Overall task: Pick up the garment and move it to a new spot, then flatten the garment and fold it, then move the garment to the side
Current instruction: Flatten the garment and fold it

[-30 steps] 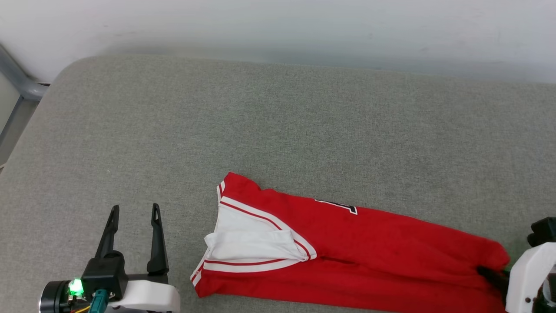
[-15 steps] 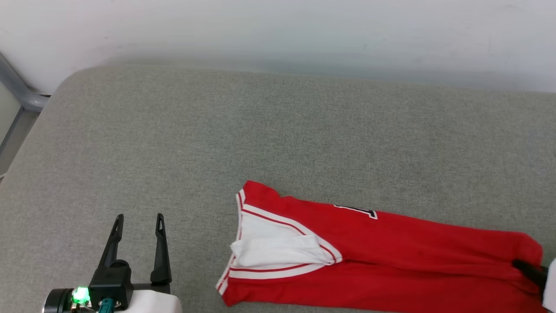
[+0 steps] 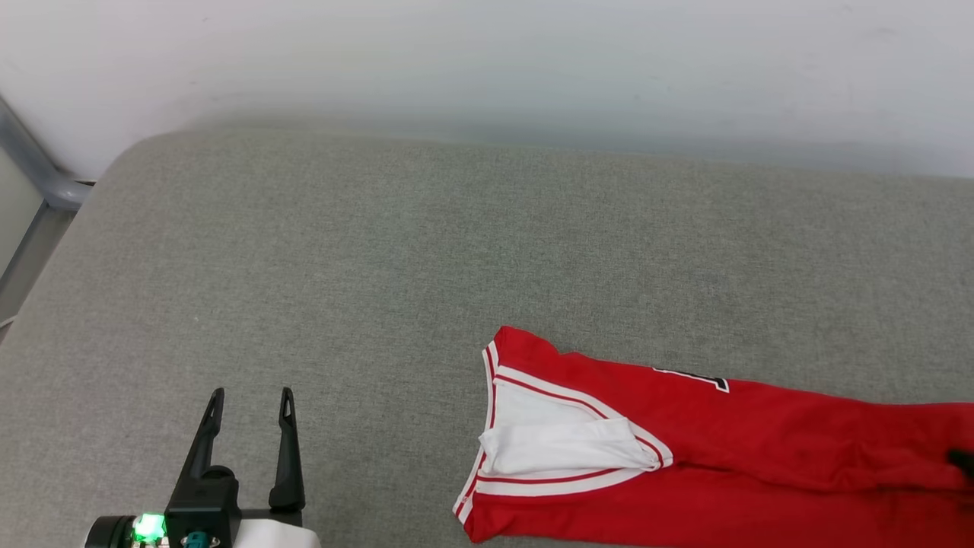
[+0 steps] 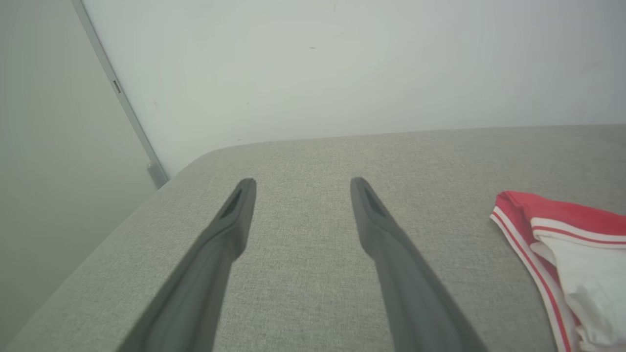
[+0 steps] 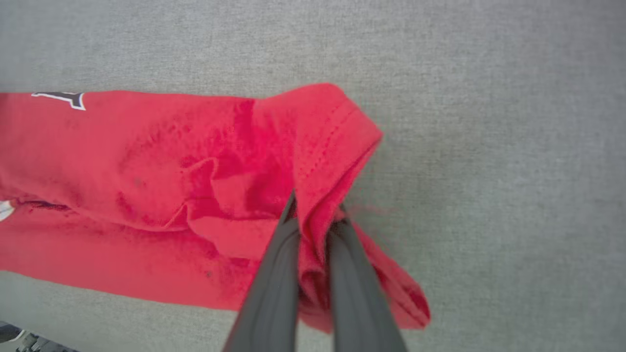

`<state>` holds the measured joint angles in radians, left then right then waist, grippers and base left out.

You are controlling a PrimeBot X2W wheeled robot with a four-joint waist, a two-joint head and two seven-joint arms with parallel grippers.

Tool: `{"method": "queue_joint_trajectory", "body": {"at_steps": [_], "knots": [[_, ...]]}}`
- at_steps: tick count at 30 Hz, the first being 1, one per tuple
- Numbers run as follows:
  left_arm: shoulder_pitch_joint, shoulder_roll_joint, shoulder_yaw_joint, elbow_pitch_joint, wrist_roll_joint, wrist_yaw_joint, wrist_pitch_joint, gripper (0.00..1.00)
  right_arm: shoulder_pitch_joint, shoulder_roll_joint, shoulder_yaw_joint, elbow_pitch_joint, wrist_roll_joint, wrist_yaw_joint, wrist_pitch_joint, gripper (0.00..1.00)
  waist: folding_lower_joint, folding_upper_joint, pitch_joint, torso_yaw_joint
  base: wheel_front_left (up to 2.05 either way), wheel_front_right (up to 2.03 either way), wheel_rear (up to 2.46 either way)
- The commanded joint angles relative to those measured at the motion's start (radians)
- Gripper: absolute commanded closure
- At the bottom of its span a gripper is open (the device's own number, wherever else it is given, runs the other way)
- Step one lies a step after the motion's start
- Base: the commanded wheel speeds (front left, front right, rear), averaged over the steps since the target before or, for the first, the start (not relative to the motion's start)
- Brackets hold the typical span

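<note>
Grey padded counter [image 3: 380, 266] against a pale wall [image 3: 487, 61], and the red shirt [image 3: 761, 441] lies stretched along the front edge, over to the right. The right tool [image 5: 316, 205] is clenched on a bunched, stitched red edge at the shirt's right end. The left tool [image 3: 253, 394] hovers near the front left corner, fingers spread and empty, well apart from the striped trim [image 3: 563, 479].

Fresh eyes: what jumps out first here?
The red jersey lies folded into a long strip on the near right of the grey cushion, a white sleeve tucked on top at its left end. The right end effector is shut on its bunched right end; the left end effector stands open over bare cushion.
</note>
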<state>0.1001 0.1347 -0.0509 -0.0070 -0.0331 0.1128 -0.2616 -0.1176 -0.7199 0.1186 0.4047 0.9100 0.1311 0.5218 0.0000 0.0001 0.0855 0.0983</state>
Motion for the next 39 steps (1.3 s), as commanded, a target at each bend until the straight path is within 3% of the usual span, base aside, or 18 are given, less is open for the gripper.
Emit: {"method": "queue_joint_trajectory", "body": {"at_steps": [1, 10, 19, 29, 39], "knots": [[0.014, -0.003, 0.006, 0.002, 0.006, -0.004, -0.005, 0.00, 0.013, 0.012, 0.001, -0.023, 0.013, -0.001, 0.004, 1.00, 0.0000, -0.0001, -0.003, -0.001, 0.00, 0.00, 0.00], [0.010, -0.009, 0.014, 0.006, 0.013, -0.009, -0.005, 0.00, 0.042, 0.087, 0.059, -0.335, -0.018, -0.001, 0.068, 1.00, 0.0000, -0.0001, -0.005, -0.005, 0.00, 0.00, 0.00], [-0.028, -0.017, 0.005, 0.010, 0.020, -0.022, -0.005, 0.00, -0.094, 0.152, 0.261, -0.495, -0.086, -0.001, 0.136, 1.00, 0.0000, -0.0001, 0.022, 0.020, 0.00, 0.00, 0.00], [-0.055, -0.030, -0.004, 0.018, 0.018, -0.033, -0.005, 0.00, -0.344, 0.243, 0.558, -0.420, -0.134, -0.001, 0.102, 1.00, 0.0000, -0.0001, 0.055, 0.053, 0.00, 0.00, 0.00], [-0.090, -0.039, -0.022, 0.025, 0.024, -0.040, -0.005, 0.00, -0.558, 0.337, 0.784, -0.193, -0.186, -0.001, 0.028, 1.00, 0.0000, -0.0001, 0.087, 0.093, 0.00, 0.00, 0.00]]}}
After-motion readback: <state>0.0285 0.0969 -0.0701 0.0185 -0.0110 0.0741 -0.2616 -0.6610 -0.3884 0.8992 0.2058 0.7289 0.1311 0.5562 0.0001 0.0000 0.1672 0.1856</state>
